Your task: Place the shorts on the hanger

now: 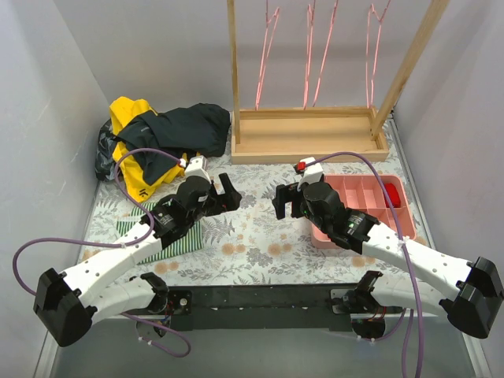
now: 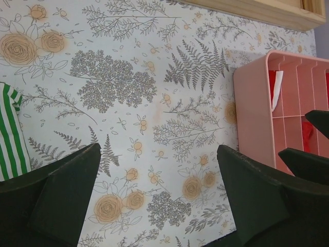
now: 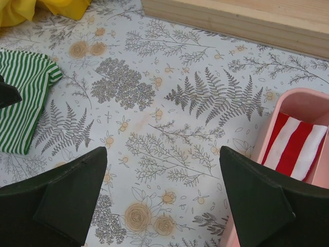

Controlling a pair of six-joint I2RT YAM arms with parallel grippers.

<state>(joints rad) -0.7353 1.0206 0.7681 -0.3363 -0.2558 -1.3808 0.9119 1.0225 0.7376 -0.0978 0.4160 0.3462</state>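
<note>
The dark shorts (image 1: 185, 127) lie crumpled at the back left of the table, partly over a bright yellow garment (image 1: 130, 114). Several thin pink-red hangers (image 1: 266, 49) hang from the wooden rack at the back. My left gripper (image 1: 229, 194) is open and empty above the floral cloth, to the right of and nearer than the shorts. My right gripper (image 1: 281, 201) is open and empty, facing it over the middle of the table. Neither wrist view shows the shorts or a hanger. Both wrist views show only floral cloth between the fingers (image 2: 67, 190) (image 3: 67, 190).
The wooden rack's base (image 1: 309, 135) stands at the back centre. A pink divided tray (image 1: 370, 206) sits at the right, holding red and white items (image 3: 295, 146). A green-and-white striped cloth (image 1: 169, 236) lies under my left arm.
</note>
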